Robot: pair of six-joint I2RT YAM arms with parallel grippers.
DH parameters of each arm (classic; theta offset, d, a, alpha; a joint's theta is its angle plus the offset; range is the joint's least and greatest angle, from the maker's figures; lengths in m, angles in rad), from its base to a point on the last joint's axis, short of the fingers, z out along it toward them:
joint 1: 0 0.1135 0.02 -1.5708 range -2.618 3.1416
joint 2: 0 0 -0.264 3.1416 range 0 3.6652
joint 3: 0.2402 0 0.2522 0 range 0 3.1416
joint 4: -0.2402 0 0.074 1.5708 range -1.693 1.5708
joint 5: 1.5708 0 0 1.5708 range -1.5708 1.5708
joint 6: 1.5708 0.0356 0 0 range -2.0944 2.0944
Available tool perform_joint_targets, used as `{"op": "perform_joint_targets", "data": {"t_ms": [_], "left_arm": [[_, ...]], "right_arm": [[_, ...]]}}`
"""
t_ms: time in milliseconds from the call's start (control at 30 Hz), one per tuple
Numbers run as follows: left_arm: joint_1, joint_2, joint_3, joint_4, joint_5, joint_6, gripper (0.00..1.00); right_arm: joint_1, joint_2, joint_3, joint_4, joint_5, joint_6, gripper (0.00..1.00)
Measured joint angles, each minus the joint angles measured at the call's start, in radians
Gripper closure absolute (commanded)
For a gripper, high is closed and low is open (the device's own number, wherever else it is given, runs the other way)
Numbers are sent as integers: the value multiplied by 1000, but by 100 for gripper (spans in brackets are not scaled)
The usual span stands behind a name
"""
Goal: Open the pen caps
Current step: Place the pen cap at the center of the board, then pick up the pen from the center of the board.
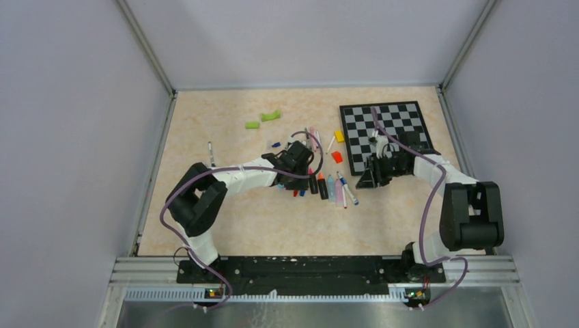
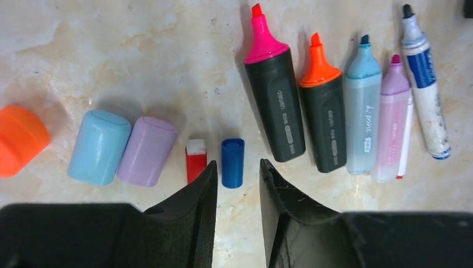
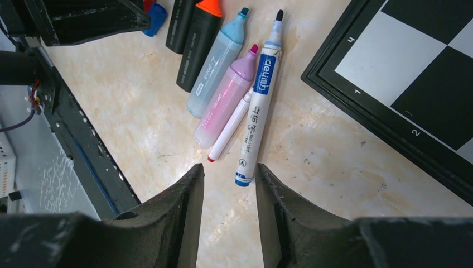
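Observation:
In the left wrist view, loose pen caps lie in a row: orange (image 2: 19, 139), light blue (image 2: 99, 146), purple (image 2: 146, 151), red (image 2: 196, 159) and blue (image 2: 232, 162). My left gripper (image 2: 237, 163) is open; the blue cap lies on the table below the fingertips. To their right are uncapped pens: two black highlighters (image 2: 275, 106), a light-blue one (image 2: 361, 111), a pink one (image 2: 393, 123) and a white-and-blue marker (image 2: 425, 95). My right gripper (image 3: 230, 172) is open and empty, with that marker's (image 3: 257, 106) tail end just ahead of its fingertips.
A chessboard (image 1: 389, 130) lies at the back right, its edge (image 3: 357, 84) close to my right gripper (image 1: 374, 176). Green curved pieces (image 1: 271, 115), a yellow block (image 1: 339, 136) and an orange block (image 1: 336, 157) sit behind the pens. A thin pen (image 1: 211, 154) lies apart at the left.

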Motion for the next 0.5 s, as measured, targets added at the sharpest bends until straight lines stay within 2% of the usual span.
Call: {"op": "perform_joint_targets", "data": {"t_ms": [133,200,333,500], "left_arm": [[0,-60,3,-14,-5,24,63],[0,-117,3,-22,-19,54,58],[0,-273,-4,-27,-64,135,39],[39,-538,-107,-10,-151,264,8]], "right_arm": [[-6,-18,0,-11,-21,-18,61],[-6,-28,0,-19,-33,-31,61],[-10,-52,1,-41,-58,-69,61],[-14,-109,6,-64,-96,-128,60]]}}
